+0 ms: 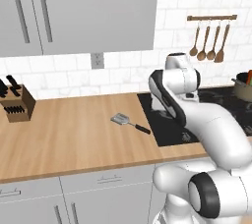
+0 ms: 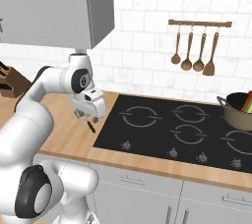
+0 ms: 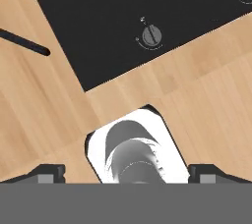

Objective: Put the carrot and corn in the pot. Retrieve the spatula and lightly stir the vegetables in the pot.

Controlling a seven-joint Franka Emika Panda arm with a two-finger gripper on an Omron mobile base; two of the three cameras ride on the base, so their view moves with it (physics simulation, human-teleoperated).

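We note the two-finger claw [image 3: 126,174] spread wide and empty, hovering over the wooden table [image 1: 64,129] by the black cooktop's [image 2: 162,125] front left corner. The grey slotted-blade spatula with thin black handle [image 1: 129,123] lies flat on the table, just left of the cooktop. The tan-bronze metal pot [image 2: 240,112] sits on the cooktop's right side, an orange-red carrot [image 2: 248,99] poking above its rim.

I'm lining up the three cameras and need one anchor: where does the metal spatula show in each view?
Left base view: the spatula lies flat on the wooden counter, just left of the black cooktop.
Right base view: its black handle and part of the grey blade poke out below the arm's hand.
Hand view: the black handle crosses the upper left edge.
Shared landmark: the cooktop's near left corner, beside the handle.
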